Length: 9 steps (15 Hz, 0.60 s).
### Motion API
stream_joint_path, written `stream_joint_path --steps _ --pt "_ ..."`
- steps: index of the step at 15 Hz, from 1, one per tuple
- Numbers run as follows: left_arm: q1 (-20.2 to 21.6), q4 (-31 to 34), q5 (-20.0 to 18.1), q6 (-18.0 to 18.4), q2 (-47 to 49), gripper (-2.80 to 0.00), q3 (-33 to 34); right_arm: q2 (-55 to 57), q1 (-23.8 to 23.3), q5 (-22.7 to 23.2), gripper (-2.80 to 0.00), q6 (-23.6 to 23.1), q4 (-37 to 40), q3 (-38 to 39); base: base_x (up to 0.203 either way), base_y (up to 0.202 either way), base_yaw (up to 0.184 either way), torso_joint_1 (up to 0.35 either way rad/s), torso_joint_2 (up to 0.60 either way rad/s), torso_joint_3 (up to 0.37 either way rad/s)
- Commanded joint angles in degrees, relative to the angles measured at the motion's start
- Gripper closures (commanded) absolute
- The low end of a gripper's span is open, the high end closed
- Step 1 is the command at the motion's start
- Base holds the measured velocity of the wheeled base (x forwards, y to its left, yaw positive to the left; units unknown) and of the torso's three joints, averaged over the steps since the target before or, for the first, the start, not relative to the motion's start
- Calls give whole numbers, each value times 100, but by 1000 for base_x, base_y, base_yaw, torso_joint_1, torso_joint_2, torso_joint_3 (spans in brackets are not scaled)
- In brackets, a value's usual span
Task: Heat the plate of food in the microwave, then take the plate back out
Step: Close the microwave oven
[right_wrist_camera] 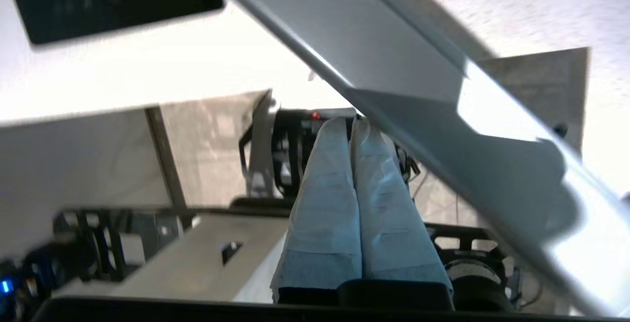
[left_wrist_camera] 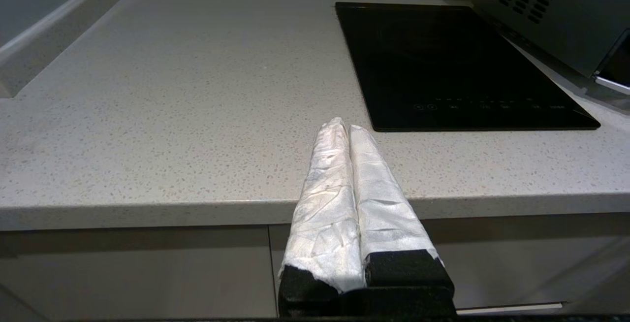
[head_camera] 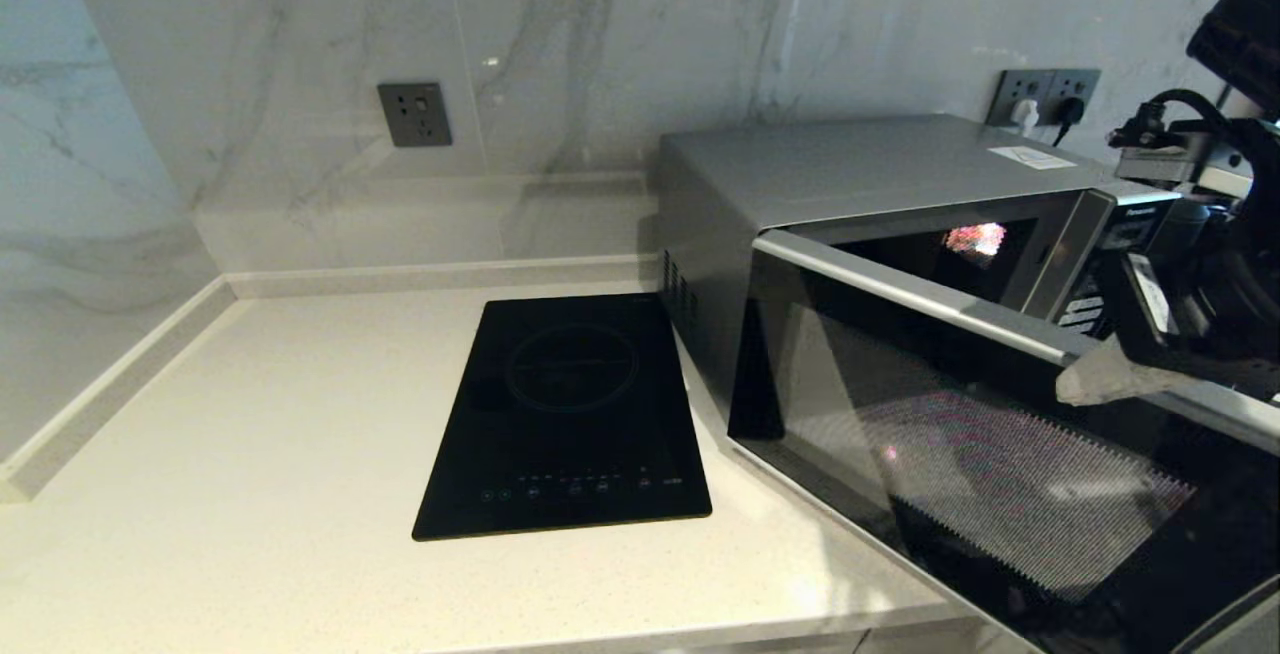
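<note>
A kitchen counter (head_camera: 250,414) of pale speckled stone ran along a marble wall. A flat black hob (head_camera: 570,414) was set into it, and just beside the hob stood the microwave (head_camera: 860,194), a silver-grey box. Its dark glass door (head_camera: 960,444) hung partly open, swung out toward the camera, with a strip of the inside showing behind its top edge.

The right end effector (head_camera: 1085,384) was at the right of the head view, its white-wrapped fingers clenched together with nothing between them. The tip lay against the silver top edge of the door, though whether it actually touched could not be made out. The left end effector (left_wrist_camera: 348,130) was parked low at the counter's front edge, also clenched and empty, near the hob's front corner.

The plate of food could not be seen in any view; a small bright patch inside the oven was too indistinct to name, so the plate's place could not be told.

The step in hand looked like moving the door with the closed fingers, opening or shutting it. The next move would call for keeping the fingertips pressed on the door's edge and following its arc without slipping off.
</note>
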Motion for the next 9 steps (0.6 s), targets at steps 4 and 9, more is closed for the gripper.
stream_joint_path --steps 4,9 --pt "1 -2 3 -2 4 0 0 102 -1017 -17 0 -99 -404 -17 0 0 0 0 0 0" --pt "1 -2 3 -11 4 0 0 577 -1808 -339 0 -151 -1500 -24 0 0 0 0 0 0"
